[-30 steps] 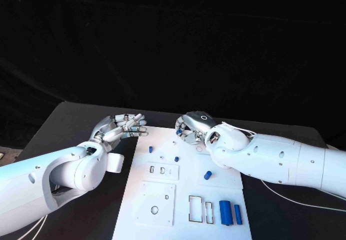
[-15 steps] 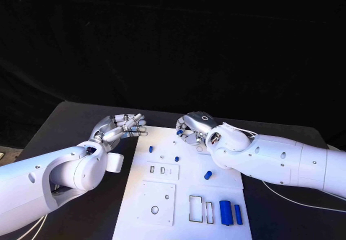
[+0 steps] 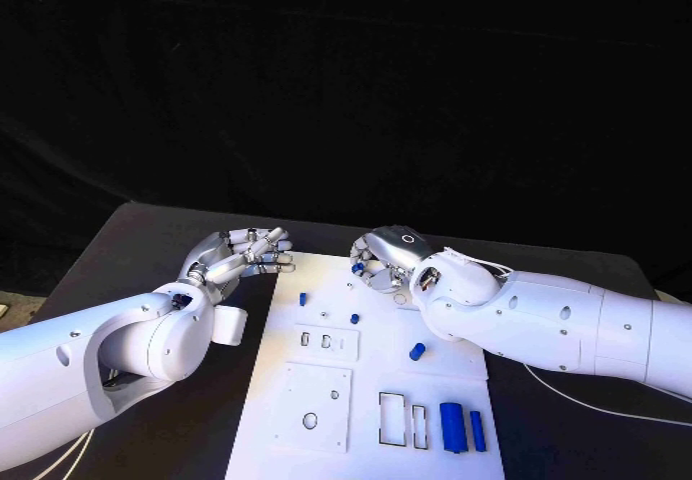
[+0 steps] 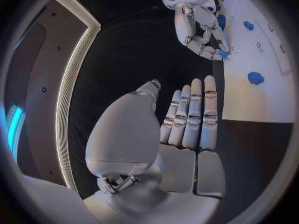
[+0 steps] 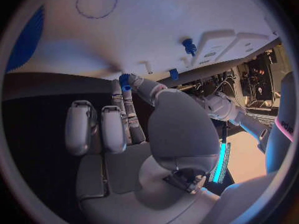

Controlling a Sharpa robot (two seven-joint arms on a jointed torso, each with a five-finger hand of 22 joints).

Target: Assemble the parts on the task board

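The white task board (image 3: 267,450) lies in the middle of the black table. My right hand (image 3: 384,258) hovers over the board's far edge and pinches a small blue part (image 5: 124,79) between thumb and fingertip; the other fingers are curled back. My left hand (image 3: 241,251) is off the board's far left corner, with its fingers (image 4: 194,115) straight, side by side and holding nothing. Loose blue parts lie on the board: two small pegs (image 3: 303,298) (image 3: 353,318), a short piece (image 3: 415,350) and two longer cylinders (image 3: 450,425) at the near right.
The board carries raised white plates with slots (image 3: 326,341), a round hole (image 3: 309,421) and rectangular cut-outs (image 3: 391,416). Black table (image 3: 144,240) surrounds the board on all sides. My right forearm (image 3: 562,325) lies over the table to the board's right.
My right arm has shifted very slightly, and its hand stays over the board's far edge with the blue part. The left hand has not moved.
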